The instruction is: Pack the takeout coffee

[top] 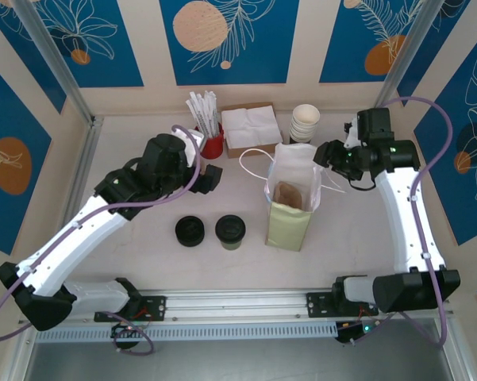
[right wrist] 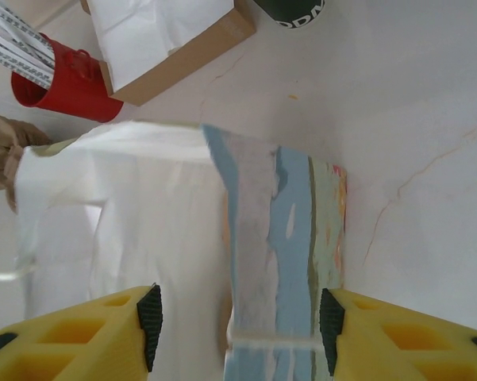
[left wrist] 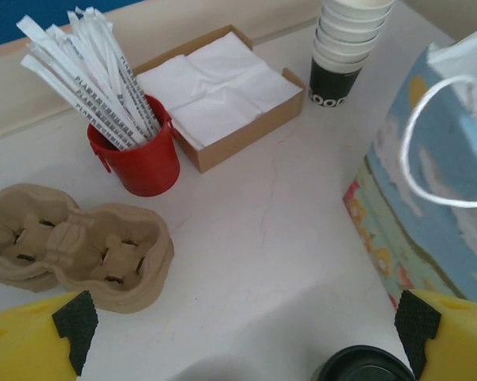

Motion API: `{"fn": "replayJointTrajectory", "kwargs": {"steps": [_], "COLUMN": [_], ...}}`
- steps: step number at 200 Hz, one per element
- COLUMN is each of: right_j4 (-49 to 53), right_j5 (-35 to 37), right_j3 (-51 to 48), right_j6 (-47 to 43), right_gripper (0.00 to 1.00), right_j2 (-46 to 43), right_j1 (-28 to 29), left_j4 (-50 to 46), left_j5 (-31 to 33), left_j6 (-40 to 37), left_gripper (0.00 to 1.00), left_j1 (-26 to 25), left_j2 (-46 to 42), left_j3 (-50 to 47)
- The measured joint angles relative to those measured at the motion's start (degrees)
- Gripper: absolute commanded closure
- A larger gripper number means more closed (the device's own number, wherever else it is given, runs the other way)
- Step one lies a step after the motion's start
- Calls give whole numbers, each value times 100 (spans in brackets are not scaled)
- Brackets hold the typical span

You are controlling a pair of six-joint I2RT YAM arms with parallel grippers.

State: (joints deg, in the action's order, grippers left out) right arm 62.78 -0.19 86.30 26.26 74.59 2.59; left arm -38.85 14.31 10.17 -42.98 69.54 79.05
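Observation:
The takeout coffee (top: 230,230), a small dark cup with a black lid, stands on the table left of the paper bag (top: 292,202). The lid's rim (left wrist: 365,367) shows at the bottom of the left wrist view. My left gripper (top: 209,178) hovers behind and left of the cup, open wide with nothing between its fingers (left wrist: 242,337). My right gripper (top: 327,155) sits at the bag's upper right rim. Its jaws (right wrist: 240,329) stand open astride the bag's blue side wall (right wrist: 286,238), and both pads look clear of it.
A low stack of loose black lids (top: 190,231) lies left of the coffee. At the back stand a red cup of stirrers (top: 211,141), a napkin box (top: 250,127) and stacked cream cups (top: 305,123). A pulp cup carrier (left wrist: 71,246) lies near the left gripper.

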Motion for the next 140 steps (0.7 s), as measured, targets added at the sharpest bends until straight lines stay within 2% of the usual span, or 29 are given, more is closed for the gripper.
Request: {"fn": "replayJointTrajectory", "kwargs": {"steps": [33,46,64,85,140], "right_j4": [-210,-262,-295,-413,-1137], "right_j5": [-98,-179,-264,-356,-850], "right_j3": [-55,-74,-109,-210,-905], "right_j6": [-216,-302,-413,-470,-599], "right_gripper": [64,79,92,100,100], "right_j2": [396,509,581,525,-522], "right_j1": [35,55,105,146,278], "left_j4": [411,444,455,455,656], "left_j5": [275,409,651,765,629], "left_j6": [-17,-20,2,39,192], "left_gripper": [1,1,1,1,1], "left_j1": [2,2,2,2,2], "left_j2": [-39,-109,-293,-573,-1185], "left_j3": [-614,-682,-754,-890,-1517]}}
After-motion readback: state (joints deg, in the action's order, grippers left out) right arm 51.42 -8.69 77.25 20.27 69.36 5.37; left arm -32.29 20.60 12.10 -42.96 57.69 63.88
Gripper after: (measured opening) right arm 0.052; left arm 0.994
